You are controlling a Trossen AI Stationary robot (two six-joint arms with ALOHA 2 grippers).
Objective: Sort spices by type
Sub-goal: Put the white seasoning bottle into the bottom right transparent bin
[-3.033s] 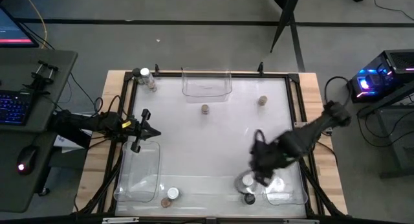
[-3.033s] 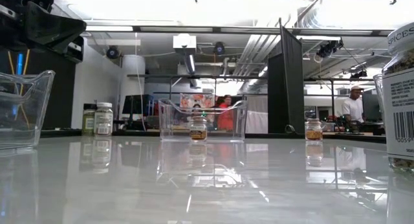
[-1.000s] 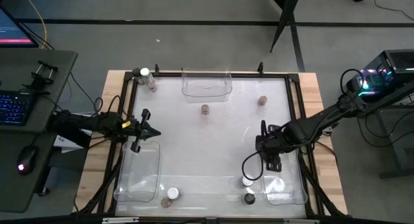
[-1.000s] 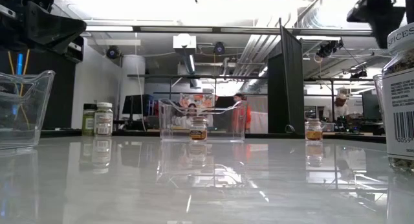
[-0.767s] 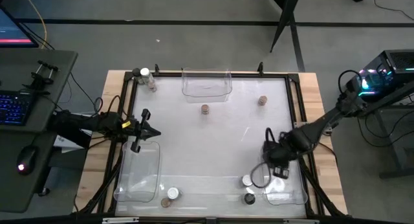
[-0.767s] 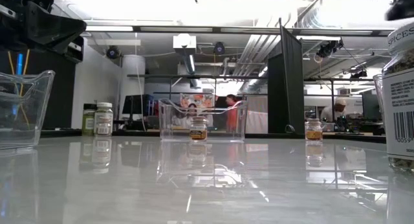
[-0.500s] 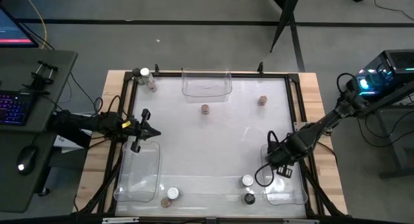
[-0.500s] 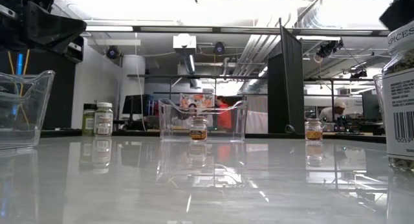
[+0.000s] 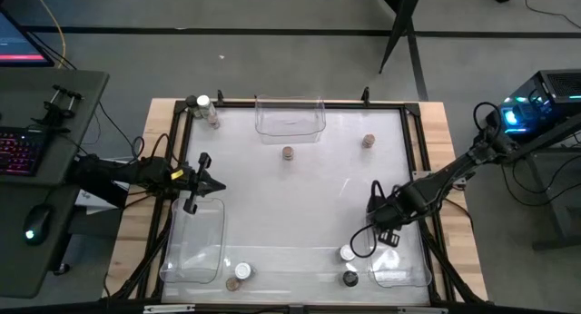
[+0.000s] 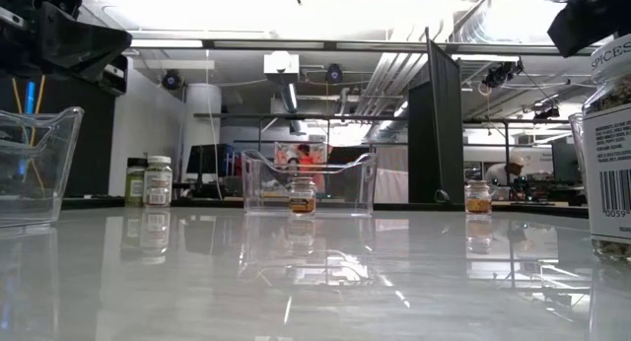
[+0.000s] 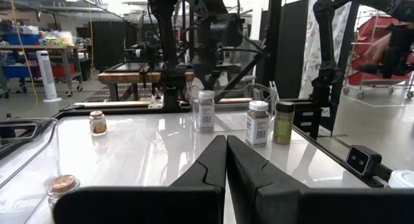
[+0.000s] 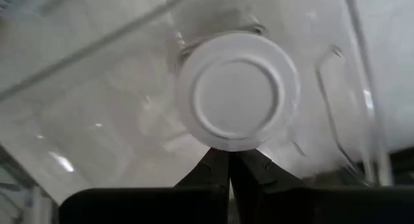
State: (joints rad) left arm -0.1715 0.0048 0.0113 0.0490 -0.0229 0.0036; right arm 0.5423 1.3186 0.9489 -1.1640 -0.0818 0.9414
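Small spice jars stand on the white table: two at the far left (image 9: pixel 207 111), one near the far bin (image 9: pixel 288 153), one at the far right (image 9: pixel 368 142), a white-lidded (image 9: pixel 348 253) and a black-lidded one (image 9: pixel 350 279) near the front, and two by the left bin (image 9: pixel 238 276). My right gripper (image 9: pixel 383 221) points down, shut (image 12: pixel 228 160), above a white-lidded jar (image 12: pixel 236 98) that stands among clear bin walls. My left gripper (image 9: pixel 205 173) waits level at the table's left edge, shut (image 11: pixel 226 160).
Three clear bins lie on the table: far middle (image 9: pixel 290 119), near left (image 9: pixel 194 241) and near right (image 9: pixel 401 267). A black frame (image 9: pixel 413 123) runs round the table. A large labelled jar (image 10: pixel 611 134) stands close to the low camera. People move in the room behind.
My right gripper has come down, over the near right bin's far end, and its wrist has rolled. A white-lidded jar has been carried into the near right bin; the other jars have stayed where they were.
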